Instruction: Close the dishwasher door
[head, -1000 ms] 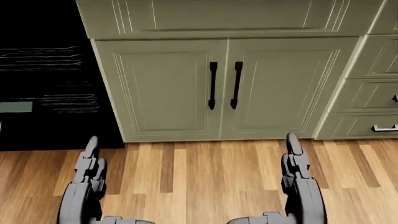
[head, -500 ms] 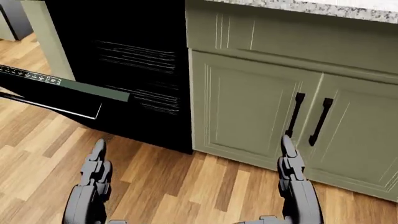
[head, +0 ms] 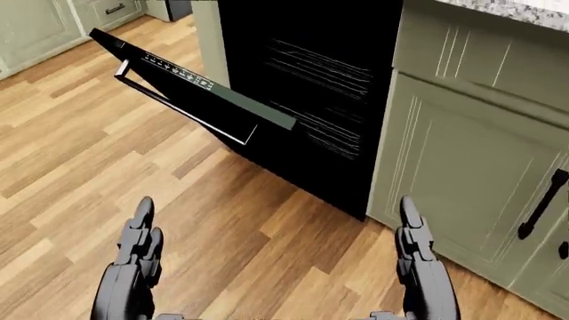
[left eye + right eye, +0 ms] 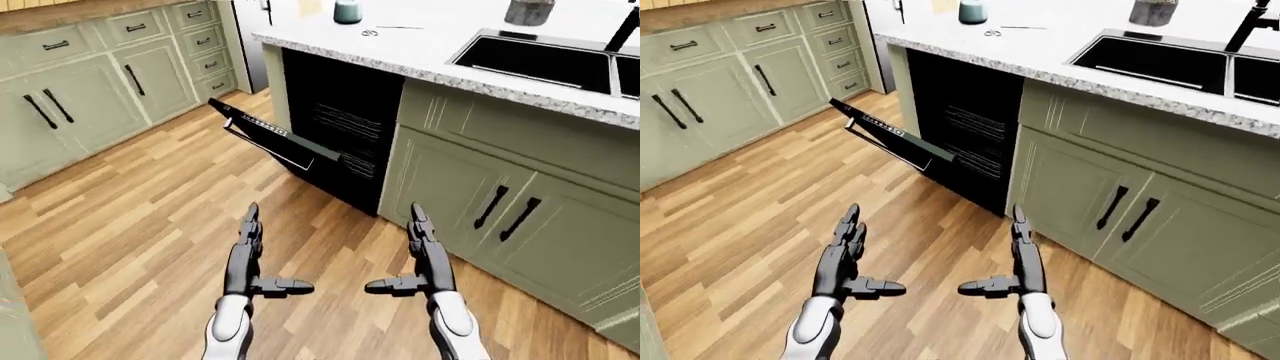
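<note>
Left-eye view: the dishwasher (image 4: 340,127) sits under the granite counter (image 4: 440,56), its cavity black with wire racks showing. Its door (image 4: 268,139) hangs partly open, tilted out to the left of the cavity, the control strip along its upper edge. A black sink (image 4: 535,60) is set in the counter at upper right, and a teal cup (image 4: 347,10) stands near the top edge. Green cabinets (image 4: 470,202) with black handles run to the right of the dishwasher. The left robot hand (image 4: 250,259) and right robot hand (image 4: 425,259) are held low over the wood floor (image 4: 130,225), fingers straight, thumbs turned toward each other, both spread and holding nothing, well short of the door.

Head view: the door fills the upper left, slanting down to the right, with its handle bar under the edge. Both hands show at the bottom, apart from it.

Right-eye view: much the same picture; a dark faucet (image 4: 1250,22) rises at the top right.
</note>
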Motion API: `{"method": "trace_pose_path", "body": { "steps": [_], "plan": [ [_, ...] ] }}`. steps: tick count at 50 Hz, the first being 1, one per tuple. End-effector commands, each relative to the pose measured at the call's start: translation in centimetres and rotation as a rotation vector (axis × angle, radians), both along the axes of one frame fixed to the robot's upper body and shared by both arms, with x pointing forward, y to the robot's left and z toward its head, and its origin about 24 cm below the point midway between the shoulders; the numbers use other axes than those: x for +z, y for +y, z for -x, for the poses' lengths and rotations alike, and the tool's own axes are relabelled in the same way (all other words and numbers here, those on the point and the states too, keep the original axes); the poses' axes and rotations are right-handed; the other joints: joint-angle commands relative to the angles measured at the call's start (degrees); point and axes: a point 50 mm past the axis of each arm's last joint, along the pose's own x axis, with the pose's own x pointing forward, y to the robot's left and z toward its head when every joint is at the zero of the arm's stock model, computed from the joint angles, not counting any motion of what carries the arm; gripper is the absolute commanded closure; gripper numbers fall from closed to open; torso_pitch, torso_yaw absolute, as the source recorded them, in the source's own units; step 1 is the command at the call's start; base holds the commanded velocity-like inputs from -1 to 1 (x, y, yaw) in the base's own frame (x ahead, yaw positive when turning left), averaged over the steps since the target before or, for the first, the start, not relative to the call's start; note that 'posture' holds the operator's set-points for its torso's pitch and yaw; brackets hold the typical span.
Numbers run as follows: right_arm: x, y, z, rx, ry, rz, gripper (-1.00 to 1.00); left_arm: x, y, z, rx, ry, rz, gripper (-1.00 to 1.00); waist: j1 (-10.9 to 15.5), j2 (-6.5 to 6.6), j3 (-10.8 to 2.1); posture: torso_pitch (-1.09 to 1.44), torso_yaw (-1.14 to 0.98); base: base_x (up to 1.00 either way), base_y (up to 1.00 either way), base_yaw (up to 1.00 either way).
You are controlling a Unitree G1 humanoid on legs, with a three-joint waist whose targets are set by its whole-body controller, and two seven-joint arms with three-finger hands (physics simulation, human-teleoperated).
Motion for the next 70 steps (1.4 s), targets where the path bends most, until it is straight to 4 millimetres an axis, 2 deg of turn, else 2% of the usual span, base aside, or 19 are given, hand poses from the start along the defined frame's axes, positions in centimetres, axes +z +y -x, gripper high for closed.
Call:
{"method": "trace_pose_path", "body": {
  "steps": [1, 2, 3, 13, 16, 18, 19, 20, 22, 29, 33, 34, 43, 47, 52, 58, 61, 66, 70],
  "plan": [
    [2.02, 0.38, -0.56, 0.016, -0.094, -0.002, -1.0, 1.55, 0.21, -0.41, 0.005, -0.08, -0.003, -1.0, 0.2, 0.53, -1.07, 0.0, 0.0, 0.0, 0.0, 0.93],
    [1.67, 0.42, -0.53, 0.016, -0.094, -0.002, -1.0, 1.54, 0.2, -0.4, 0.005, -0.08, -0.004, -1.0, 0.6, 2.46, -2.03, 0.0, 0.0, 0.0, 0.0, 0.94],
    [1.58, 0.43, -0.53, 0.016, -0.094, -0.002, -1.0, 1.53, 0.19, -0.4, 0.005, -0.08, -0.004, -1.0, 1.2, 0.43, -1.13, 0.0, 0.0, 0.0, 0.0, 0.93],
    [1.75, 0.44, -0.47, 0.02, -0.094, -0.002, -1.0, 1.57, 0.16, -0.28, 0.004, -0.08, -0.004, -1.0, 1.1, -3.97, -0.84, 0.0, 0.0, 0.0, 0.0, 0.93],
    [1.64, 0.46, -0.5, 0.02, -0.093, -0.001, -1.0, 1.58, 0.18, -0.31, 0.004, -0.08, -0.004, -1.0, 0.7, -6.71, -1.07, 0.0, 0.0, 0.0, 0.0, 0.93],
    [1.75, 0.5, -0.54, 0.021, -0.094, -0.001, -1.0, 1.61, 0.22, -0.33, 0.004, -0.08, -0.003, -1.0, 0.0, -10.57, -3.62, 0.0, 0.0, 0.0, 0.0, 0.93],
    [1.87, 0.51, -0.56, 0.022, -0.093, -0.001, -1.0, 1.61, 0.24, -0.34, 0.005, -0.08, -0.003, -1.0, -0.5, -7.47, -1.21, 0.0, 0.0, 0.0, 0.0, 0.94],
    [1.59, 0.52, -0.55, 0.022, -0.093, 0.0, -1.0, 1.6, 0.23, -0.35, 0.004, -0.08, -0.003, -1.0, -0.1, -8.32, -0.85, 0.0, 0.0, 0.0, 0.0, 0.93],
    [1.88, 0.49, -0.53, 0.021, -0.093, 0.0, -1.0, 1.6, 0.22, -0.36, 0.005, -0.08, -0.003, -1.0, 0.0, -7.88, -1.85, 0.0, 0.0, 0.0, 0.0, 0.94],
    [2.0, 0.48, -0.49, 0.021, -0.094, 0.002, -1.0, 1.64, 0.19, -0.26, 0.004, -0.08, -0.002, -1.0, -0.7, -2.8, -1.17, 0.0, 0.0, 0.0, 0.0, 0.8],
    [2.02, 0.5, -0.5, 0.023, -0.093, 0.002, -1.0, 1.67, 0.18, -0.22, 0.004, -0.08, -0.003, -1.0, -0.1, 2.9, -2.54, 0.0, 0.0, 0.0, 0.0, 0.73],
    [2.04, 0.51, -0.51, 0.023, -0.093, 0.002, -1.0, 1.66, 0.16, -0.22, 0.003, -0.08, -0.003, -1.0, 0.4, 0.27, -1.55, 0.0, 0.0, 0.0, 0.0, 0.73],
    [1.43, 0.49, -0.57, 0.018, -0.087, 0.003, -1.0, 1.58, 0.14, -0.25, 0.002, -0.08, -0.004, -1.0, 0.6, -3.88, -1.11, 0.0, 0.0, 0.0, 0.0, 0.73],
    [1.65, 0.53, -0.57, 0.02, -0.086, 0.005, -1.0, 1.62, 0.14, -0.2, 0.003, -0.081, -0.004, -1.0, 0.1, -8.59, -1.72, 0.0, 0.0, 0.0, 0.0, 0.73],
    [1.54, 0.56, -0.54, 0.021, -0.085, 0.006, -1.0, 1.63, 0.14, -0.22, 0.003, -0.082, -0.005, -1.0, -0.1, -7.58, -1.77, 0.0, 0.0, 0.0, 0.0, 0.74],
    [1.91, 0.54, -0.61, 0.015, -0.086, 0.002, -1.0, 1.66, 0.1, -0.19, 0.002, -0.082, -0.005, -1.0, -1.5, -4.21, -1.32, 0.0, 0.0, 0.0, 0.0, 0.49],
    [1.79, 0.53, -0.61, 0.021, -0.086, -0.015, -1.0, 1.72, 0.14, -0.17, 0.003, -0.083, -0.004, -1.0, -2.4, -0.2, -2.14, 0.0, 0.0, 0.0, 0.0, 0.0],
    [2.08, 0.68, -0.6, 0.04, -0.082, -0.025, -1.0, 1.66, 0.1, -0.18, 0.002, -0.082, -0.005, -1.0, -2.1, -2.6, -2.27, 0.0, 0.0, 0.0, 0.0, 0.0],
    [1.98, 0.83, -0.64, 0.05, -0.078, -0.028, -1.0, 1.74, 0.21, -0.18, 0.003, -0.083, -0.003, -1.0, -1.5, -2.77, -3.57, 0.0, 0.0, 0.0, -0.02, 0.0]
  ]
}}
